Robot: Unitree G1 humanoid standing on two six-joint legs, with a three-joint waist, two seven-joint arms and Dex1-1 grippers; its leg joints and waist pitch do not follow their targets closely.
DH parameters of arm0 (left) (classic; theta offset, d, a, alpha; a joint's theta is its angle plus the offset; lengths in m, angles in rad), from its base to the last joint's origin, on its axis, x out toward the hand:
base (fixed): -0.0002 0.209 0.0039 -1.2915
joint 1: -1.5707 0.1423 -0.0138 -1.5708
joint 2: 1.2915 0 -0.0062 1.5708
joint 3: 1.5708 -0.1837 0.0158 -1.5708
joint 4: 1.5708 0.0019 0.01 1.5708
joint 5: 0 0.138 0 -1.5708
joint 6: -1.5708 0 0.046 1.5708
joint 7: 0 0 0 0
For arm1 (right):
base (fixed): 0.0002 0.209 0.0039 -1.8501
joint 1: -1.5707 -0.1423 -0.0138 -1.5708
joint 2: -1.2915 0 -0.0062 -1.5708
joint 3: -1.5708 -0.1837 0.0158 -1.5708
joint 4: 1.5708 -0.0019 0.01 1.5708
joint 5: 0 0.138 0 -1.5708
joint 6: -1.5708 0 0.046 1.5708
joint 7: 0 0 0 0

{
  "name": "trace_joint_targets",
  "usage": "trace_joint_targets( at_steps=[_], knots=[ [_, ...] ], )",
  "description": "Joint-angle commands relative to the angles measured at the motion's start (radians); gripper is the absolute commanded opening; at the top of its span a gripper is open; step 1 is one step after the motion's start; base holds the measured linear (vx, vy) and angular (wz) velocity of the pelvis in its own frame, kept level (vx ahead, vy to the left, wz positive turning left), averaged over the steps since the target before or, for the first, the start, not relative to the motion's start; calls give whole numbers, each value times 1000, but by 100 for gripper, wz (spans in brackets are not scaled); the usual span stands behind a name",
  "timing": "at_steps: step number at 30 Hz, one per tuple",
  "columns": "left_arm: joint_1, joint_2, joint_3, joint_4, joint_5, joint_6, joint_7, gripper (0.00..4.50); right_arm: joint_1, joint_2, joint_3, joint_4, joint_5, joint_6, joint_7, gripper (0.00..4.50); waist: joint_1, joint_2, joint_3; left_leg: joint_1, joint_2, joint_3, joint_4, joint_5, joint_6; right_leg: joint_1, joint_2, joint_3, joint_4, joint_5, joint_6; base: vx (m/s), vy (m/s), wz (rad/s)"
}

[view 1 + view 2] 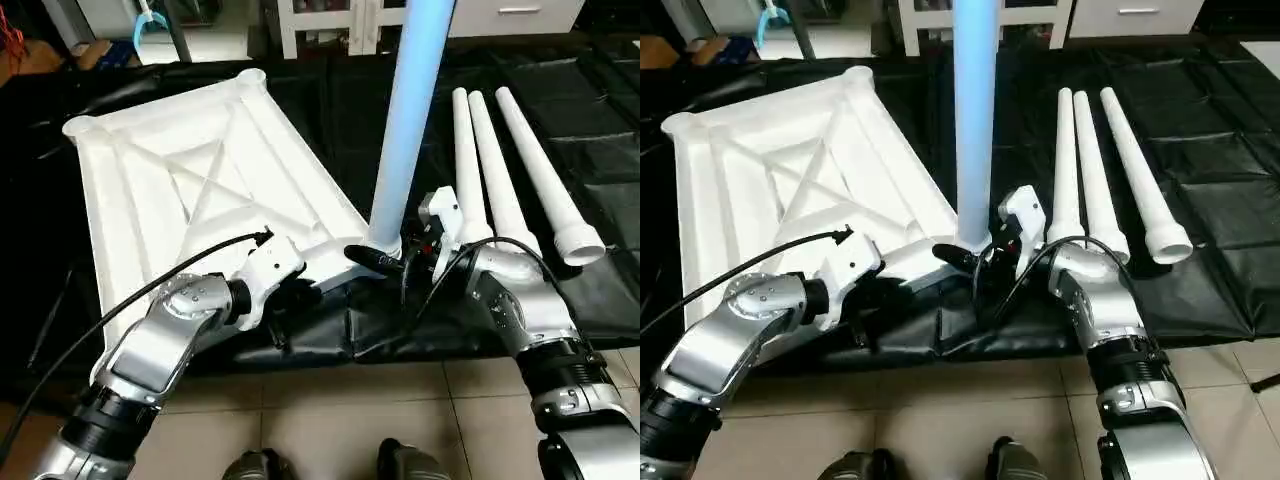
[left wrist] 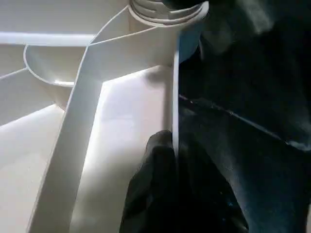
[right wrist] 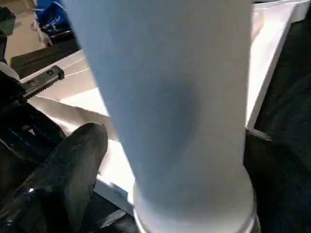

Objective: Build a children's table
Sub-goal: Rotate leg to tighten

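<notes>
I'm pinching the white ribbed plastic tabletop (image 1: 200,170) rim with left fingers (image 2: 160,160), steadying it; right fingers (image 1: 375,258) are standing wide, gripping nothing, beside the upright white tube leg (image 1: 410,120).

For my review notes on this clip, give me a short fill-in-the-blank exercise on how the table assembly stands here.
1. The tabletop lies with its ribbed underside facing ____.
2. ____ leg stands upright in a corner socket.
3. ____ loose legs lie side by side on the black sheet.
4. The left gripper is shut on the tabletop's ____.

Missing words: up; one; three; rim
</notes>
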Motion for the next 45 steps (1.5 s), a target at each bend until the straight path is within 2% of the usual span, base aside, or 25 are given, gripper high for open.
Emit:
trace_joint_targets(
  at_steps=[1,6,8,12,15,21,26,30,34,35,37,39,41,42,45],
  knots=[
    [23,11,-49,-7,-22,5,-46,0,5,-14,9,-24,14,13,21,432,1,-13,-80,17,25,2,-61,-156,137,61,-36,34,-51,-236,-263,0,0,0],
    [30,17,-48,-21,-24,10,-66,0,2,-18,17,20,-17,-14,34,417,2,-14,-79,18,26,4,-62,-176,115,59,-36,37,-54,-259,-251,0,0,0],
    [31,18,-48,-22,-24,11,-65,0,1,-22,23,30,-33,-28,31,389,4,-15,-81,17,26,3,-62,-161,115,61,-37,37,-52,-247,-253,0,0,0],
    [30,19,-47,-23,-24,11,-61,0,4,-30,31,30,-45,-32,39,368,6,-14,-82,15,25,3,-60,-142,127,63,-36,37,-48,-217,-261,0,0,0],
    [28,20,-48,-22,-26,12,-61,0,9,-39,39,24,-48,-30,52,334,8,-15,-83,15,25,4,-59,-141,132,63,-35,37,-48,-217,-262,0,0,0],
    [27,19,-48,-23,-26,14,-62,0,7,-26,24,37,-42,-38,37,296,9,-15,-84,15,25,4,-58,-137,133,63,-35,37,-47,-211,-264,0,0,0],
    [28,18,-49,-24,-27,16,-60,0,11,-8,11,43,-31,-30,4,288,10,-14,-83,15,25,3,-59,-145,131,63,-36,36,-49,-226,-262,0,0,0],
    [25,7,-44,-20,-23,18,-41,0,20,24,-8,56,-33,-28,-65,285,6,-14,-81,14,25,2,-61,-168,113,63,-37,37,-51,-256,-251,0,0,0],
    [8,-31,-39,-5,-1,36,19,0,28,76,-13,76,-66,-36,-198,285,-5,-13,-78,15,24,0,-64,-204,88,61,-37,35,-57,-305,-234,0,0,0],
    [-3,-54,-40,5,11,49,54,0,26,104,-12,88,-85,-39,-263,285,-12,-11,-74,13,25,0,-66,-222,80,58,-37,36,-60,-326,-229,0,0,0],
    [-21,-98,-40,21,28,71,113,0,12,153,-14,121,-116,-40,-377,285,-15,-12,-71,17,22,-1,-69,-254,59,55,-38,35,-68,-386,-204,0,0,0],
    [-39,-142,-28,42,40,85,174,0,-5,191,-7,155,-148,-43,-470,284,-18,-11,-69,15,21,-4,-71,-277,45,55,-38,33,-69,-421,-189,0,0,0],
    [-58,-188,-13,68,53,97,240,0,-23,233,-4,190,-174,-51,-566,284,-21,-12,-66,17,18,-3,-72,-301,37,52,-38,33,-75,-447,-175,0,0,0],
    [-70,-210,-5,85,61,101,275,0,-35,259,-4,213,-181,-56,-614,284,-23,-11,-63,21,17,-2,-72,-317,31,46,-38,33,-81,-481,-164,0,0,0],
    [-103,-249,6,130,95,96,352,0,-69,326,-7,274,-198,-98,-727,284,-25,-14,-61,22,13,-7,-74,-356,28,43,-39,29,-90,-551,-124,0,0,0]
  ],
)
